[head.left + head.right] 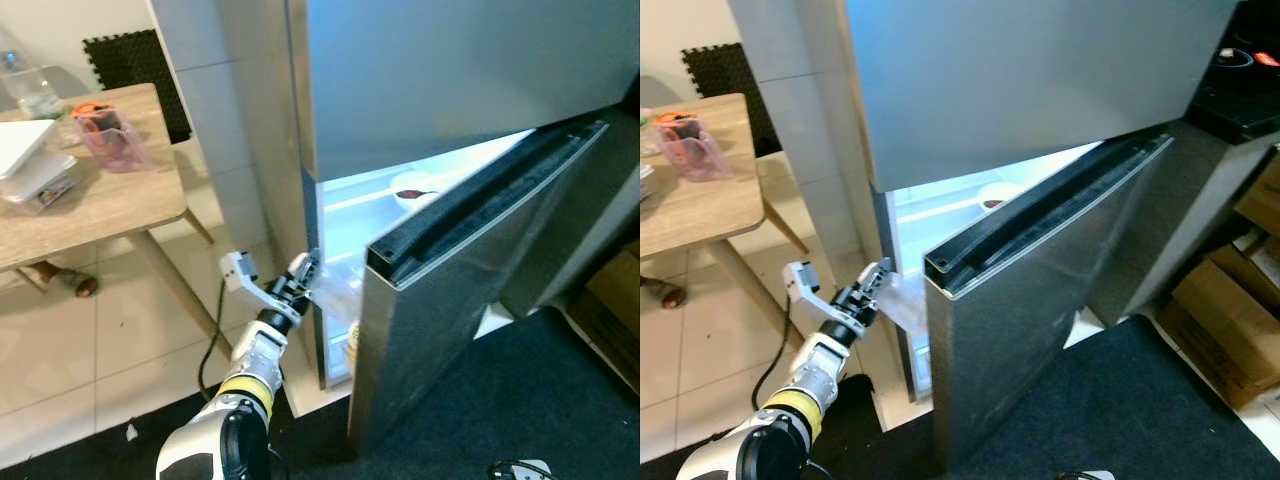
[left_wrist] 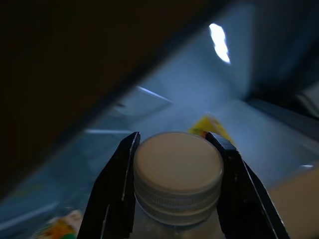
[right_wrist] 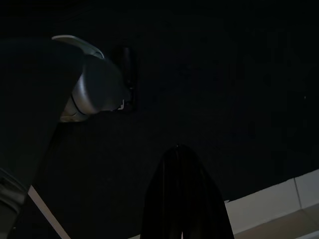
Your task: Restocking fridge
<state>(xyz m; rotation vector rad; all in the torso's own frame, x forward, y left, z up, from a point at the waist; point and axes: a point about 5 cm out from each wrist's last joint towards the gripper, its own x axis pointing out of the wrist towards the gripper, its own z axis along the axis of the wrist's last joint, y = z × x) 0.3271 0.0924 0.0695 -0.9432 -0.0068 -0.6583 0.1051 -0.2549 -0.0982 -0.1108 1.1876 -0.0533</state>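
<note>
Left gripper (image 2: 177, 184) clamped on a clear plastic bottle (image 2: 178, 172) by its ribbed white cap, reaching into the lit fridge (image 1: 345, 215) at the opening's left edge. Restocking under way; bottle not yet shelved. At far left, pale wooden table (image 1: 110, 205); at right, brushed-steel door (image 1: 455, 300) ajar, black rubber seal on top. Right gripper (image 3: 182, 199) idle in shade, fingers pressed together.

The left arm (image 1: 245, 375) reaches up from the lower edge toward one o'clock, wrist straight, its left gripper (image 2: 178, 149) clamped with one black finger (image 2: 115, 191) on each side of a white bottle cap (image 2: 178, 169). The right gripper (image 3: 182, 199) hangs idle in shade, fingers pressed together.
</note>
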